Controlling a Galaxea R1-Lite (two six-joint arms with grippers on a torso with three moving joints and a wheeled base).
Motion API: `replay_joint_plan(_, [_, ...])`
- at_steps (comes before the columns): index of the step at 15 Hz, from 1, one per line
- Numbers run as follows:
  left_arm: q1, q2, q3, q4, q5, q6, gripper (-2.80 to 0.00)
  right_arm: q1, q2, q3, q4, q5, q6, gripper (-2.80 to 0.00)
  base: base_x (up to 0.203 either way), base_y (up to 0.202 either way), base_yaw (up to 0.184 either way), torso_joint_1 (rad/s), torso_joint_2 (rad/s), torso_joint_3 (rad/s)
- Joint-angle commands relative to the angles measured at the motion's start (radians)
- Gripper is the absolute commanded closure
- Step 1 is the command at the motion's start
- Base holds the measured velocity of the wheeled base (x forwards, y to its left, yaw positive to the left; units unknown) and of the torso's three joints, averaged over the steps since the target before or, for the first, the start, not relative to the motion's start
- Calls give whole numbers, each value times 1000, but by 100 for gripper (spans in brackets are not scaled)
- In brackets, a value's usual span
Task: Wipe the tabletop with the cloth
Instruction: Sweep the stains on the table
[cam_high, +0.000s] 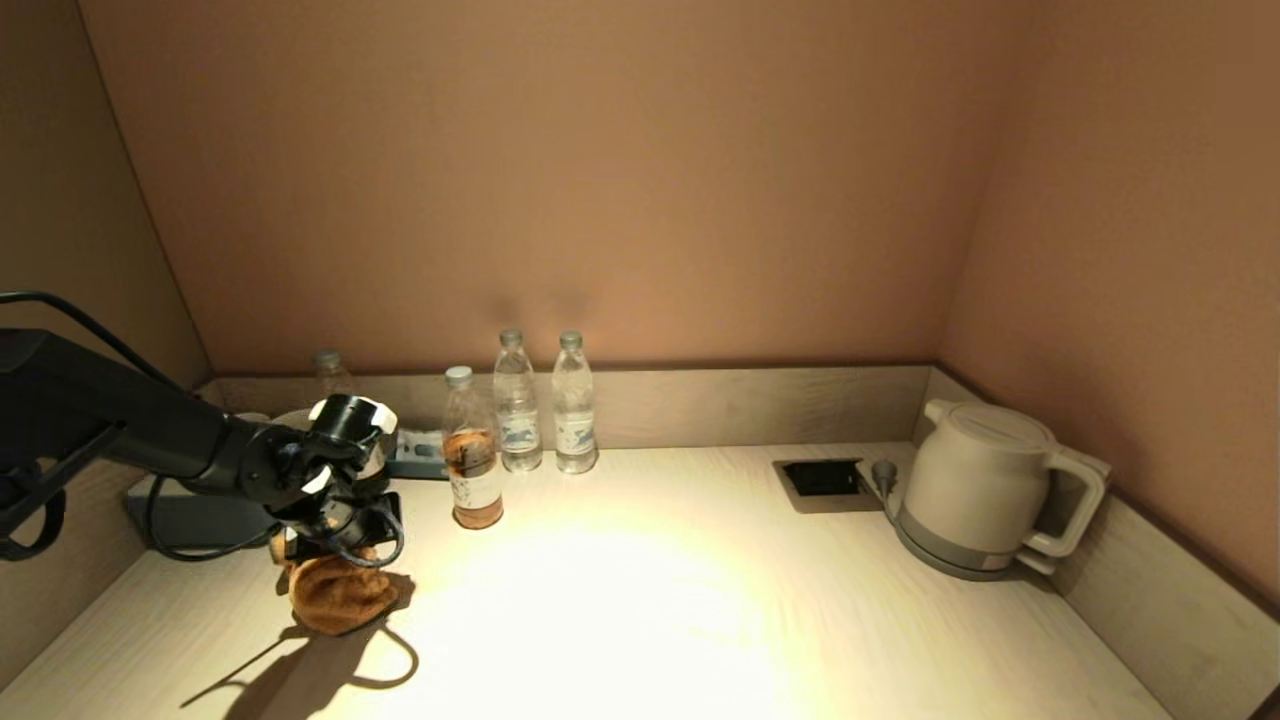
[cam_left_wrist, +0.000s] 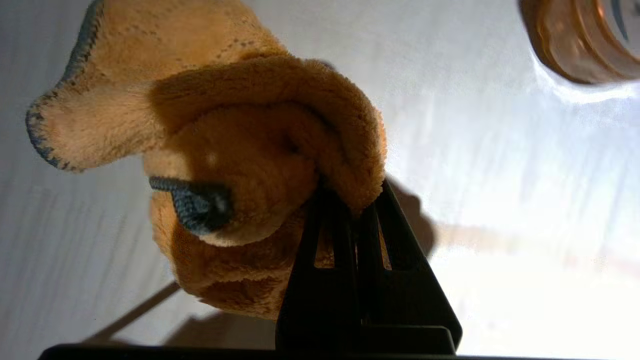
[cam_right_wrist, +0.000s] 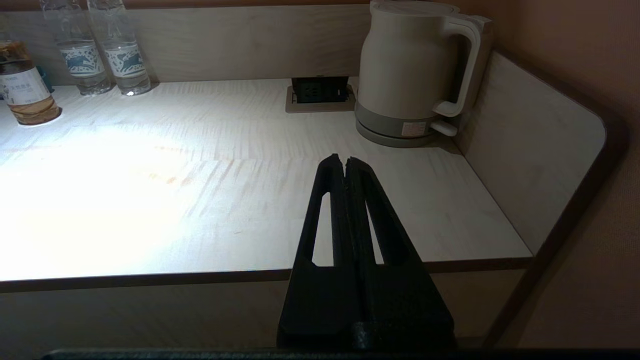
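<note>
The left tool clamped the orange cloth on the desk. Nearby, a bottle held amber liquid; two water bottles stood behind. The right tool was pressed together, holding nothing.

It looks like a hotel-room refreshment nook: a pale wood-grain counter set between plain tan walls, an electric kettle in the far right corner beside a recessed power socket, and bottled water lined along the back edge toward the left corner.
</note>
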Motion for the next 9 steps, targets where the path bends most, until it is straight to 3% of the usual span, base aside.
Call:
replay_joint_plan(1, [-29,6,13,3,2,-10,0,0,0,0,0,0,0,0,0,0,0,0,0,0])
replay_joint_plan(9, [-35,7,55,29,30,-13,0,0,0,0,0,0,0,0,0,0,0,0,0,0])
